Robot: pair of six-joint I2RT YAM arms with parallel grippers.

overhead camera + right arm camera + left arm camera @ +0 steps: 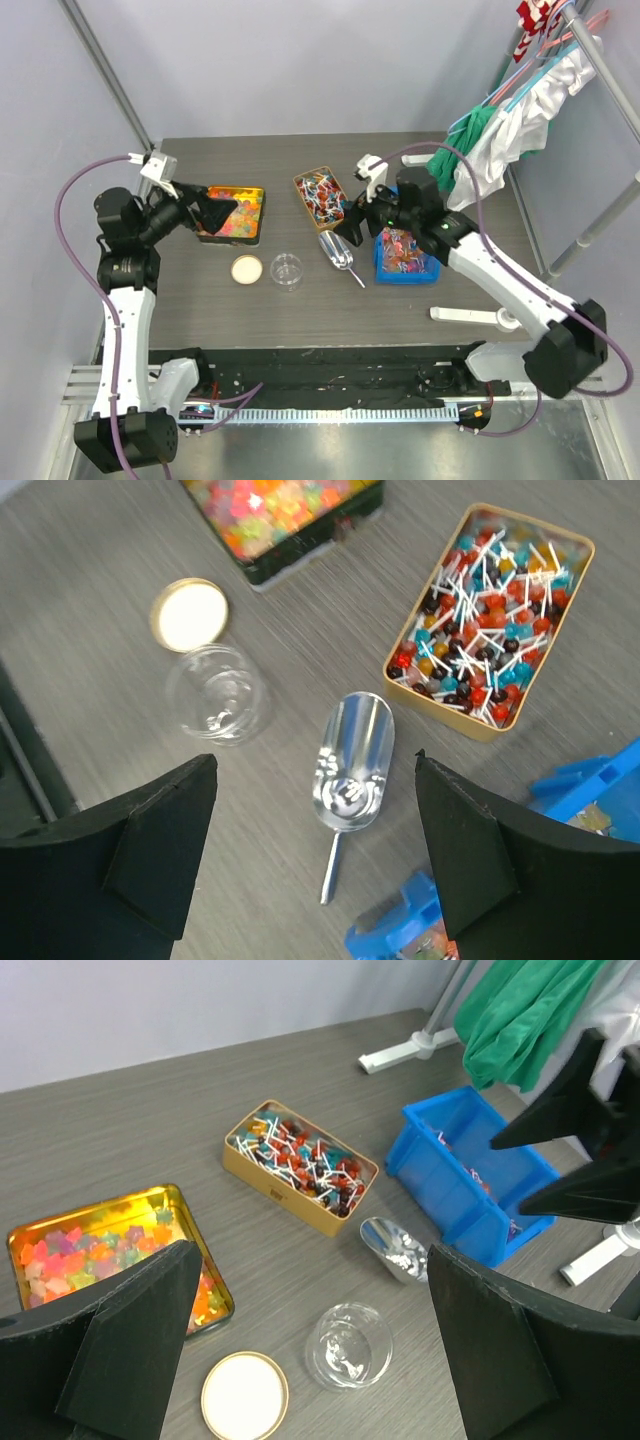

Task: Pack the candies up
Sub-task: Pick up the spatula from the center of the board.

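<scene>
The candies lie in three containers: gummy pieces in a gold tin (232, 215) (100, 1250), lollipops in a second gold tin (322, 197) (490, 615), and wrapped ones in a blue bin (405, 252) (470, 1180). A metal scoop (340, 255) (352, 765) lies between them, next to a clear jar (286, 270) (348, 1345) and its round lid (246, 269) (244, 1396). My left gripper (215, 212) (312, 1260) hangs open above the gummy tin. Above the scoop, my right gripper (362, 222) (315, 765) stands open and holds nothing.
A clothes rack with green and white garments (500, 130) stands at the back right corner, and its white foot (475, 316) lies on the table near my right arm. A black strip runs along the table's near edge.
</scene>
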